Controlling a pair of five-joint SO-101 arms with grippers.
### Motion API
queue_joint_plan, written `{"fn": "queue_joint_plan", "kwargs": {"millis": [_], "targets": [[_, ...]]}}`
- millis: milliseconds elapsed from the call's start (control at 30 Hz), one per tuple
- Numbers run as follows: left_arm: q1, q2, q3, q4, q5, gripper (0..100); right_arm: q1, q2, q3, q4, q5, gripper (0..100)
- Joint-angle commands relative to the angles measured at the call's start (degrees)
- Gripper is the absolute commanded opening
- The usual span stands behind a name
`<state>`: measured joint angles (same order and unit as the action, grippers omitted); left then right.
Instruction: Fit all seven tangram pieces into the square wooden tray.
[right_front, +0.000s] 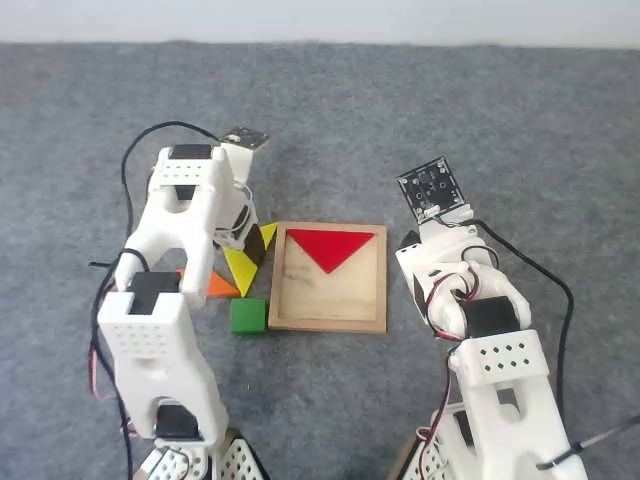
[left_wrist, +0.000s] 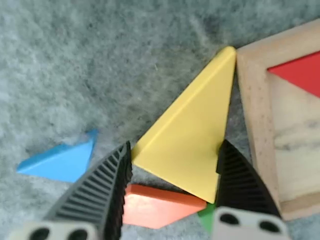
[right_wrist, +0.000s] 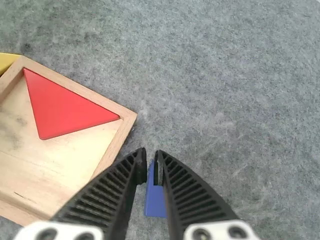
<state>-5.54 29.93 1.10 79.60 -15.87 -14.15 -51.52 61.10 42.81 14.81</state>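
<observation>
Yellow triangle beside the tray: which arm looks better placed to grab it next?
Left, probably. The left gripper is open with its fingers either side of the yellow triangle, right beside the wooden tray. The right gripper sits on the other side of the tray, shut above a dark blue piece.

The square wooden tray (right_front: 327, 322) lay flat at the centre of the grey carpeted surface (right_front: 500, 120). A red triangle (right_front: 329, 246) sat inside the tray against its 12 o'clock wall, with the apex pointing to 6 o'clock. The yellow triangle (right_front: 243, 268) lay just beside the tray at 9 o'clock, partly covered by the left arm (right_front: 165, 250). An orange piece (right_front: 220, 286) lay beyond it, farther toward 9 o'clock. A green square (right_front: 248, 315) lay close beside the tray's corner at 8 o'clock. The right arm (right_front: 470, 300) stood at 3 o'clock from the tray, apart from it.
</observation>
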Motion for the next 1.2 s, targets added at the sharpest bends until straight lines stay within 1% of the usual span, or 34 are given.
{"fn": "queue_joint_plan", "kwargs": {"millis": [0,300,367,500,633,833,967,1100,1167], "targets": [[2.37,1.41,0.4,1.41,0.62,15,1.01,-0.22,-3.78,0.04,-0.18,4.4],[5.27,1.32,0.31,2.55,1.05,15,1.1,-0.31,-3.78,0.04,-0.18,4.4],[5.63,1.23,0.13,2.55,2.55,13,1.63,-0.31,-3.78,0.04,-0.18,4.4],[5.71,-2.9,1.1,2.55,2.99,9,2.86,-0.31,-4.04,-0.04,-0.18,4.4],[6.33,-10.55,5.58,2.55,2.81,9,2.86,-0.31,-4.04,-0.04,-0.18,4.4],[12.48,-18.64,16.66,0.35,2.64,9,2.77,-0.31,-4.04,-0.04,-0.18,4.4],[15.74,-19.96,20.35,-2.29,3.16,9,2.77,-0.31,-4.04,-0.04,-0.18,4.4],[16.0,-19.96,20.35,-2.9,3.43,9,2.86,-0.31,-4.04,-0.04,-0.18,4.4],[16.09,-19.96,20.26,-2.9,5.36,9,2.86,-0.31,-4.04,-0.04,-0.18,4.4]]}}
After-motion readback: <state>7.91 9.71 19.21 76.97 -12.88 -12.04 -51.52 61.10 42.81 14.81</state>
